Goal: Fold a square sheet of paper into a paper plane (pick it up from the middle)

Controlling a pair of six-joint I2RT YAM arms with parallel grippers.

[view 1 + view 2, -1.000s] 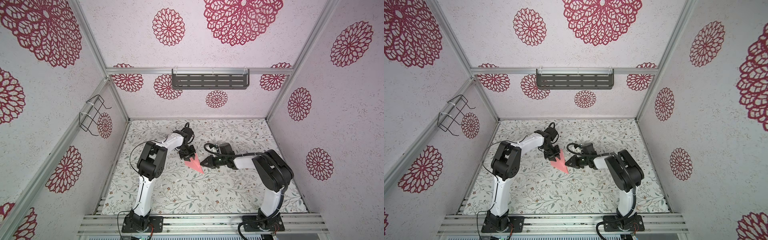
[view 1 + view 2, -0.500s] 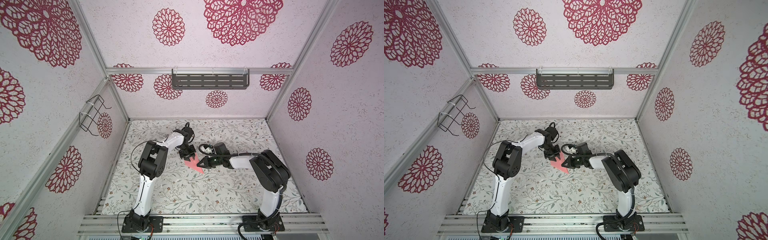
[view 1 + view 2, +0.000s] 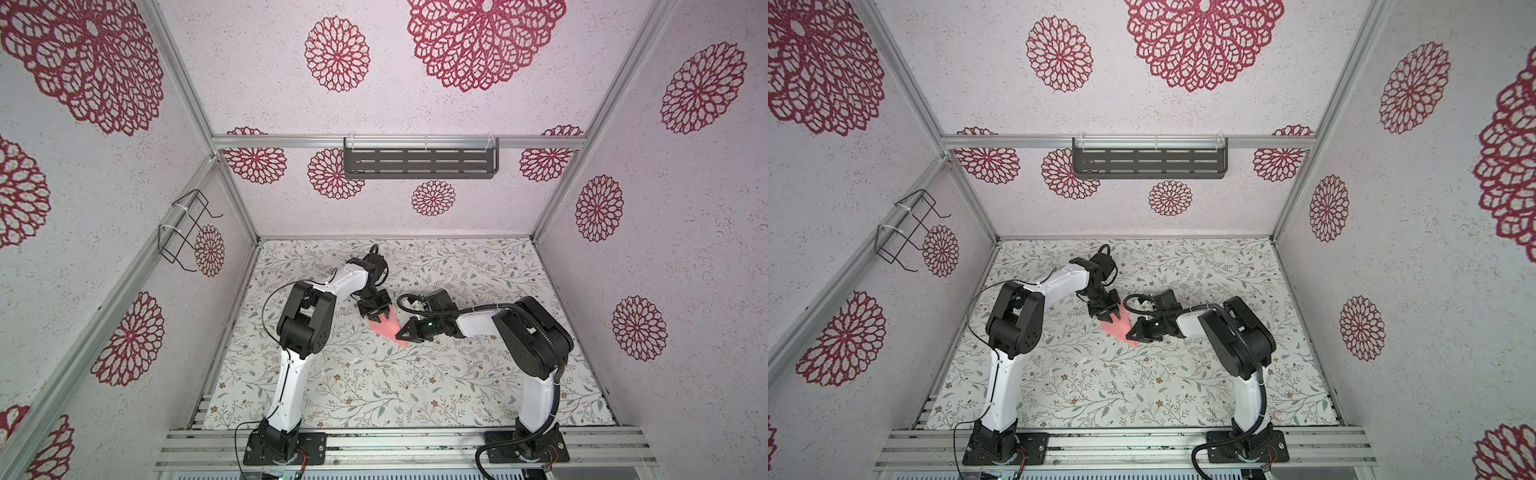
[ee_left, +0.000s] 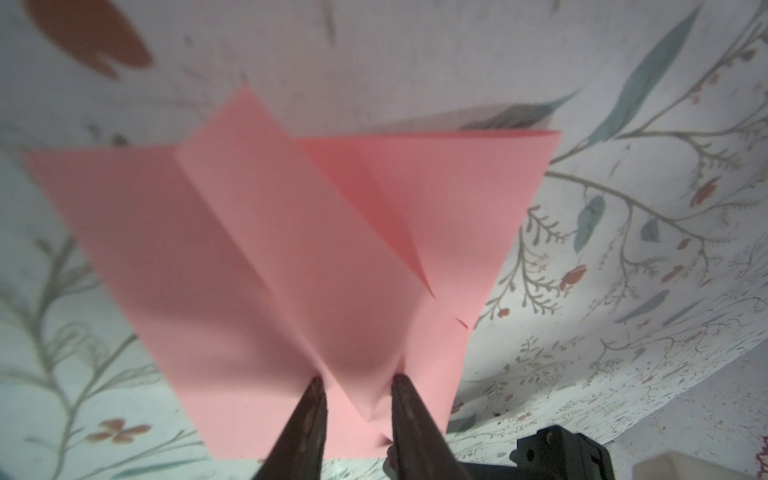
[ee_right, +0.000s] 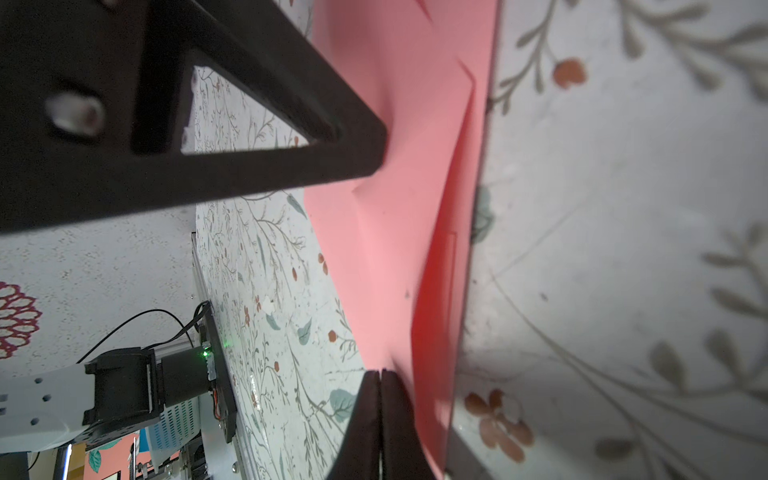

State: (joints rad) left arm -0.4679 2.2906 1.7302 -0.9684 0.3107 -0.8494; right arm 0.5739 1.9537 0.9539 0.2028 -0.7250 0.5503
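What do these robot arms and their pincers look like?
White links between chunky black joints, on black base plates. The left arm trails a thin black cable; the right arm carries a thick ribbed black hose and a green light. The left gripper and right gripper each have two tapering black fingers.

The left arm [image 3: 291, 374] and right arm [image 3: 536, 399] match: white shells between bulky black joints, black base plates [image 3: 286, 446] at 6 o'clock in both top views. A thin black cable [image 3: 266, 301] loops off the left; a ribbed black hose [image 3: 557, 395] follows the right. The left gripper [image 3: 383, 318] and right gripper [image 3: 398, 336] are black, jaws tapering thin.
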